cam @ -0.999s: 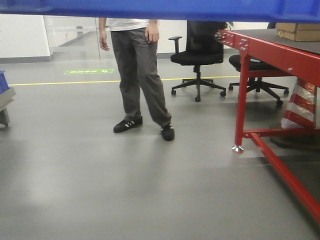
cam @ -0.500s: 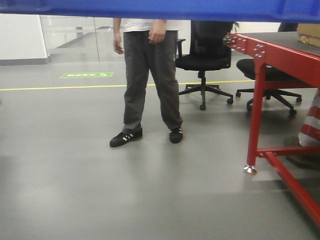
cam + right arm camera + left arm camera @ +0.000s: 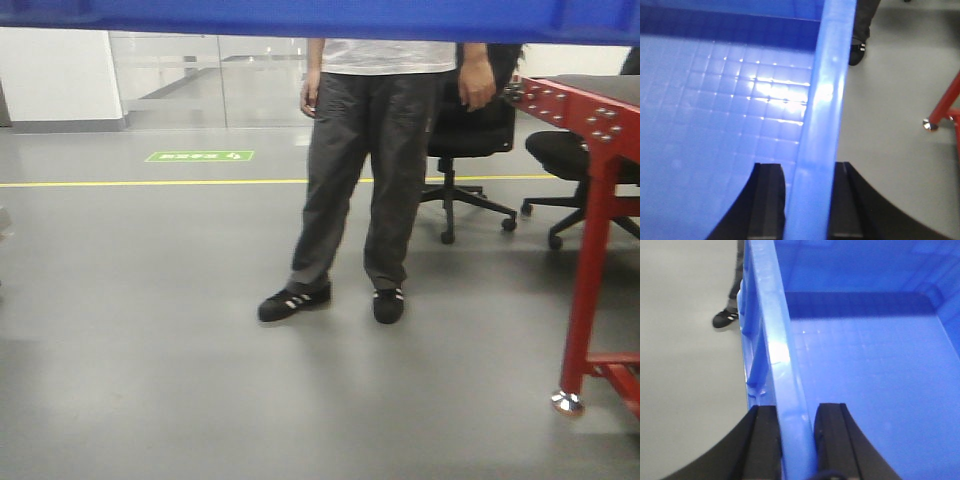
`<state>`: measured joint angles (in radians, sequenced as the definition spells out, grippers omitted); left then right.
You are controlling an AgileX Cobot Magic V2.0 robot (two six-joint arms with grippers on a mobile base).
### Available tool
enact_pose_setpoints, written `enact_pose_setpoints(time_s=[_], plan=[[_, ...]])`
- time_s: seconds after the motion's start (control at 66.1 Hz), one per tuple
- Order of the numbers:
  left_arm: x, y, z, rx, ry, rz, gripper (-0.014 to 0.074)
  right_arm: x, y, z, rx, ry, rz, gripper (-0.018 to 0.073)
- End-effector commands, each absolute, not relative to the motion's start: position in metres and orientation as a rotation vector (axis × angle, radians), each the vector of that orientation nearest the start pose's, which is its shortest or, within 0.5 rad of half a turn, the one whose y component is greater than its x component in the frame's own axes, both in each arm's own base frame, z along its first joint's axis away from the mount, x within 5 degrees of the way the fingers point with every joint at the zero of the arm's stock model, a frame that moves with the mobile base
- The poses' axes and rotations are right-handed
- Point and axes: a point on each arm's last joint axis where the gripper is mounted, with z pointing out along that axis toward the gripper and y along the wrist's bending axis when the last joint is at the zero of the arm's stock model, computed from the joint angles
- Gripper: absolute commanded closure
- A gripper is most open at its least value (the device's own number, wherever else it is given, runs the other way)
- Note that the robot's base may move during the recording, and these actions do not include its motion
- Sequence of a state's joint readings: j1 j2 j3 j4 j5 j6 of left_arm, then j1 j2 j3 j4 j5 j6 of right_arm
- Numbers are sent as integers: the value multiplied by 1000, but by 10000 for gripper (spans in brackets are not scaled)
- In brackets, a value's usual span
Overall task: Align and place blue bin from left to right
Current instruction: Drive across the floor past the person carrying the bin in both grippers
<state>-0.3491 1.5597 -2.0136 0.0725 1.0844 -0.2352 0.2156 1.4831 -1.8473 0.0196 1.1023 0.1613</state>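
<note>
The blue bin (image 3: 320, 18) is held off the floor; its underside fills the top strip of the front view. In the left wrist view my left gripper (image 3: 797, 427) is shut on the bin's left rim (image 3: 777, 340), one black finger (image 3: 765, 440) outside the wall and one inside. In the right wrist view my right gripper (image 3: 807, 200) is shut on the bin's right rim (image 3: 825, 100), again with a finger (image 3: 767, 200) on each side. The bin's gridded floor (image 3: 715, 110) is bare.
A person (image 3: 375, 180) in grey trousers and black shoes stands on the grey floor just ahead. A red metal table frame (image 3: 595, 220) stands at the right, its foot (image 3: 929, 123) near the bin. Black office chairs (image 3: 470, 130) are behind.
The front view has swung left: the red table frame and chairs slid toward the right edge, and the person now stands closer to centre. Both grippers still hold the bin.
</note>
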Motion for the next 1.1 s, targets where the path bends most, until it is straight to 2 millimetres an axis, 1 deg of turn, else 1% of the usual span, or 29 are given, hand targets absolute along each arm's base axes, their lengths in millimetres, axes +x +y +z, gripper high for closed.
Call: enact_pose_setpoints(time_s=[0.0, 0.106, 0.53, 0.651, 1.09], plan=[[294, -102, 525, 133, 1993, -270, 708, 288, 67, 502, -80, 2086, 263, 627], [295, -101, 525, 133, 1989, -244, 708, 288, 67, 502, -80, 2086, 263, 627], [295, -100, 525, 133, 1988, -236, 708, 288, 67, 503, -80, 2082, 264, 627], [295, -98, 525, 132, 1982, -207, 708, 288, 67, 503, -79, 2074, 265, 627], [298, -97, 526, 133, 1963, -185, 708, 290, 67, 506, -77, 2044, 269, 627]])
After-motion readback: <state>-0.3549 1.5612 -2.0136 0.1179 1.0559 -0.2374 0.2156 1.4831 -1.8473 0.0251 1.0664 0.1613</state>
